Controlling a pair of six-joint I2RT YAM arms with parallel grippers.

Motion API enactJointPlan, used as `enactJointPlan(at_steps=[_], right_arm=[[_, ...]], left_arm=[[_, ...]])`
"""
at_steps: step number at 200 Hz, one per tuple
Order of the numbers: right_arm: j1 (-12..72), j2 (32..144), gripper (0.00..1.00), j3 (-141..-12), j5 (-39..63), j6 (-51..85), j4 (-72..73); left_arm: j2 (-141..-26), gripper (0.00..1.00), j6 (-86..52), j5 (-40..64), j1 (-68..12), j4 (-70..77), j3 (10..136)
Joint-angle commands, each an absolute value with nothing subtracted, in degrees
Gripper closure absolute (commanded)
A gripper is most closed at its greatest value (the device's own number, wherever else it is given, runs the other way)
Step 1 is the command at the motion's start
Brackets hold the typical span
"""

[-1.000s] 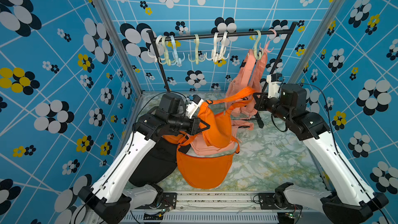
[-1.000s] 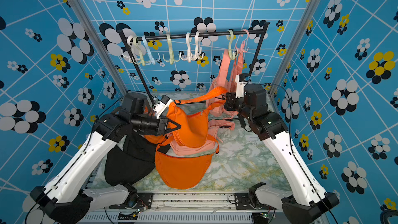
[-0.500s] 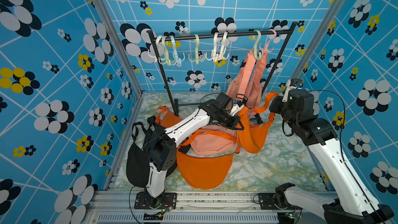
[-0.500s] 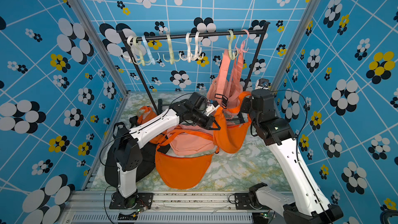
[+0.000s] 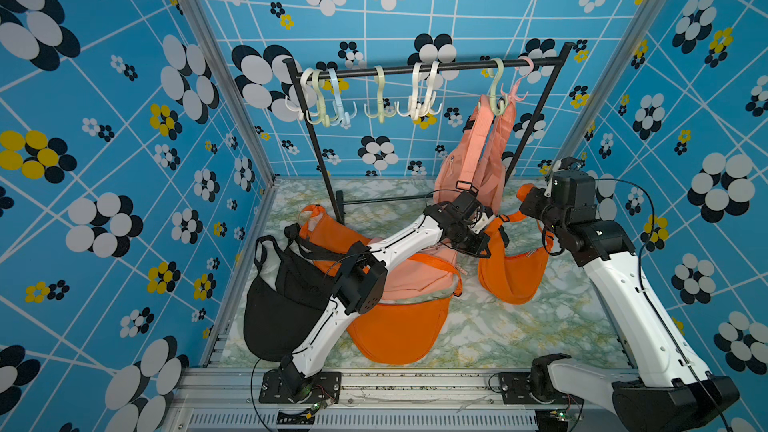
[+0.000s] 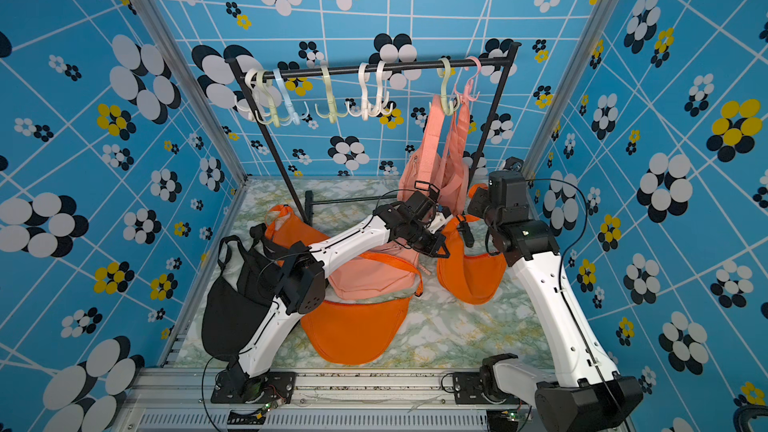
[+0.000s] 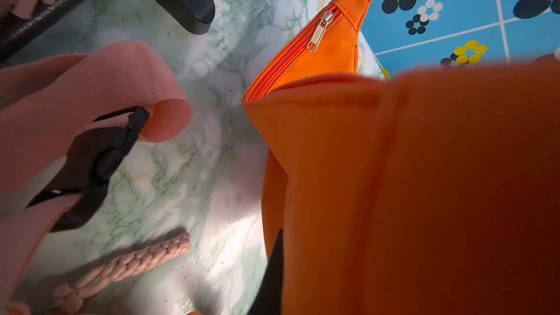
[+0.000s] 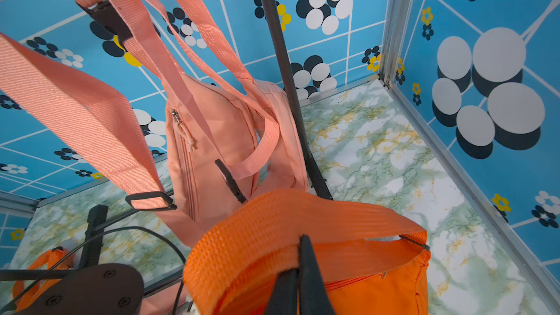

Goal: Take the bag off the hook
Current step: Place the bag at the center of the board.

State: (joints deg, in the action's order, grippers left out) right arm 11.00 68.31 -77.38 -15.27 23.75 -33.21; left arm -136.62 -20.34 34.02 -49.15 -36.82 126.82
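A: How much room is there around the right gripper?
B: Little. The rack leg stands just beyond it, and the hanging pink bags are just beside that. The side wall is near on the outer side. The open stretch is the bare table toward the front.
A: And its jaws?
B: Pressed together on the orange strap, which folds over them. The orange bag hangs from that strap, off the rail. Its bottom is down at the table top, near the right rear corner.
A: The left gripper?
B: Closed as well, at the bag's other upper corner. Its wrist view shows orange cloth lying right over the fingers, with the zip pull beyond. A pink strap with a black buckle lies close beside it.
A: The arms?
B: The right arm rises from the front right base and leans back, with its wrist bent inward toward the rack. The left arm is stretched out, its elbow raised beside the black bag. Its forearm runs diagonally over the pink bag on the table toward the right rear. A flat orange bag lies just beside its upper link.
A: What holds the pink bags?
B: The green hook and the pink hook, at the rail's right end.
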Motion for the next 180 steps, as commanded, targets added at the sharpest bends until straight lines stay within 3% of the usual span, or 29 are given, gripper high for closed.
enactJointPlan(at_steps=[1, 51, 92, 180], right_arm=[[10.7, 67.8, 1.0, -74.6, -8.7, 28.3, -31.2], [10.7, 64.7, 1.0, -59.1, -1.6, 36.7, -32.9], [10.3, 62.5, 1.0, -46.7, -4.1, 41.3, -33.0], [7.3, 76.1, 1.0, -39.5, 0.2, 44.2, -20.7]], left_arm=[[-137.6, 1.0, -21.7, 30.7, -49.0, -34.0, 126.4], [-137.0, 1.0, -25.0, 27.4, -47.7, -29.8, 122.0], [-136.3, 1.0, -26.6, 27.2, -47.6, -26.6, 118.6], [-137.7, 1.0, -26.8, 25.3, -48.7, -25.7, 117.4]])
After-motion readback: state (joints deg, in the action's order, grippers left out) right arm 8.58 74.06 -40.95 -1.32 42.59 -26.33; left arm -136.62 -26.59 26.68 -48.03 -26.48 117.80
